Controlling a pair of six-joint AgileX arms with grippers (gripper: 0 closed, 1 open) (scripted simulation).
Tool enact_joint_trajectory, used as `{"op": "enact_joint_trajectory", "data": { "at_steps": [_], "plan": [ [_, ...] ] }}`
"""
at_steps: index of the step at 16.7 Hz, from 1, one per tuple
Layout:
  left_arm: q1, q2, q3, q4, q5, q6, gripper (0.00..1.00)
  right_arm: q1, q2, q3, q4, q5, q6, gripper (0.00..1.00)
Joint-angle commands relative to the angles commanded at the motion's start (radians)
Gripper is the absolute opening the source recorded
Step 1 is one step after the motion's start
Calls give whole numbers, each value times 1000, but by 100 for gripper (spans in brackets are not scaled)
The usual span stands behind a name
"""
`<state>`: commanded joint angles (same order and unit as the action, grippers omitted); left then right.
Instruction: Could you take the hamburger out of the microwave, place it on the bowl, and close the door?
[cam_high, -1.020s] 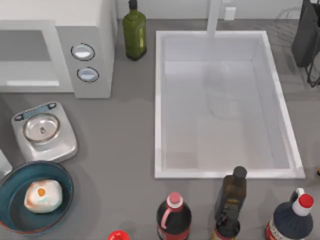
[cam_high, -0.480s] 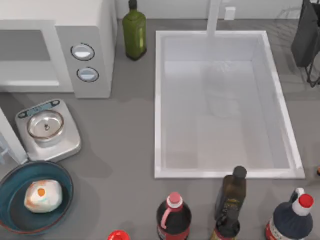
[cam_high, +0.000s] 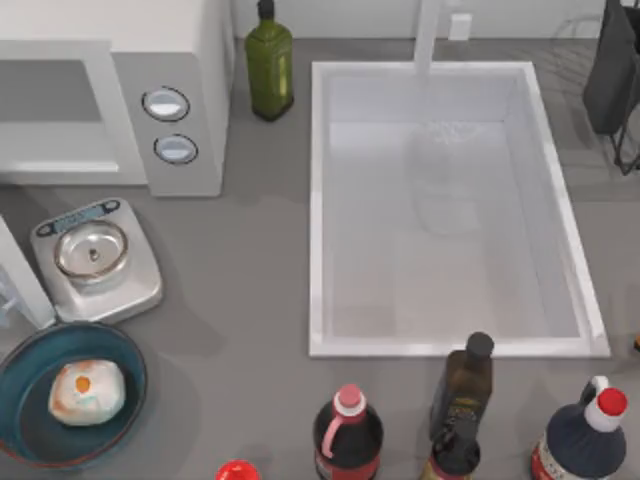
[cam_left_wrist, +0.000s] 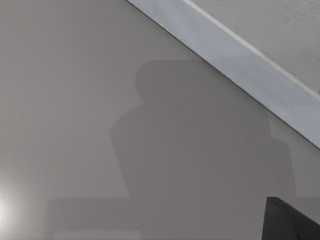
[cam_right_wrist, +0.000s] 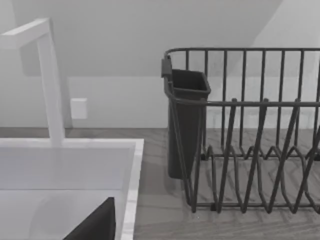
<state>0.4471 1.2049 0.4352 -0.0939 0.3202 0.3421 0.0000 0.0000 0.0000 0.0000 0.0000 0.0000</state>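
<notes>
Door (cam_high: 22, 275) at 9 o'clock looks stiff, light: push its free edge; you cannot tell either end effector's opening.

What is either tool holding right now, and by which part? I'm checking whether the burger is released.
Neither tool is holding anything. The hamburger lies free in the bowl, with nothing gripping it.

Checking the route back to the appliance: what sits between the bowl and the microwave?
In the top view, the silver kitchen scale stands between the bowl and the microwave.
</notes>
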Motion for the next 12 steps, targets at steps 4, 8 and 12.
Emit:
{"op": "enact_joint_trajectory", "data": {
  "at_steps": [4, 8, 12],
  "plan": [
    [-200, -66, -42, 9, -116, -136, 0, 0, 0, 0, 0, 0, 0, 100],
    [-349, -132, -83, 16, -221, -253, 0, 0, 0, 0, 0, 0, 0, 100],
    [-374, -148, -92, 17, -246, -280, 0, 0, 0, 0, 0, 0, 0, 100]
  ]
}}
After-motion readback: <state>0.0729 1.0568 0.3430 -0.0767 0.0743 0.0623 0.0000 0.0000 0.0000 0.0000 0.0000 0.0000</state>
